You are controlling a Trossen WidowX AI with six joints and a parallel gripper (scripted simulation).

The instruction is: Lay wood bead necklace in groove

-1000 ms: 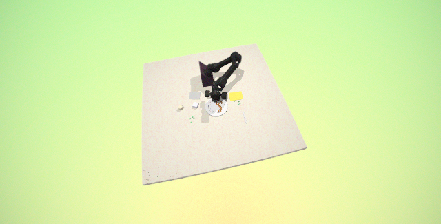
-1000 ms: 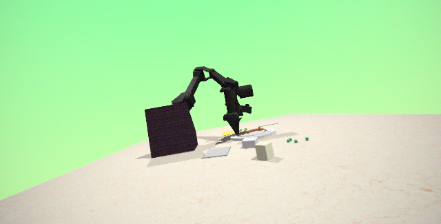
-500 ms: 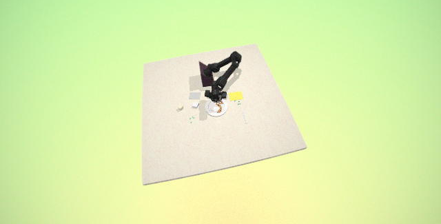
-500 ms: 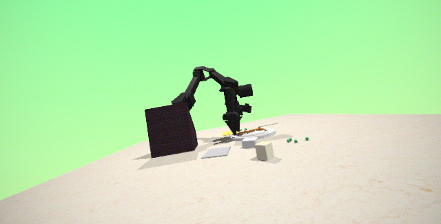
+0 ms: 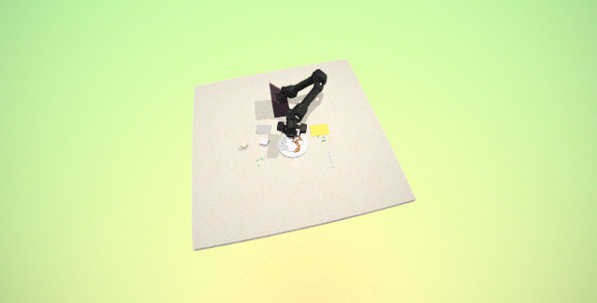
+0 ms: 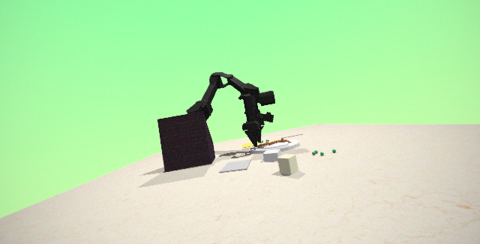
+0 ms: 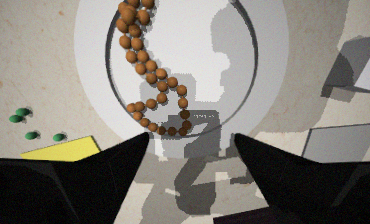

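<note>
The wood bead necklace is a brown bead string on the white round bead board. In the wrist view, its strands lie bunched side by side from the upper left toward the middle, mostly inside the dark ring groove. They spread into a small loop at the near side, whose lowest beads lie at or close beside the groove. Upper-left beads also reach the groove line. My gripper is open and empty over the board's near edge, its tips either side of the loop's near end.
A yellow sheet and green beads lie on one side. A grey plate, white block and cream block lie on the other. A dark box stands near the arm's base.
</note>
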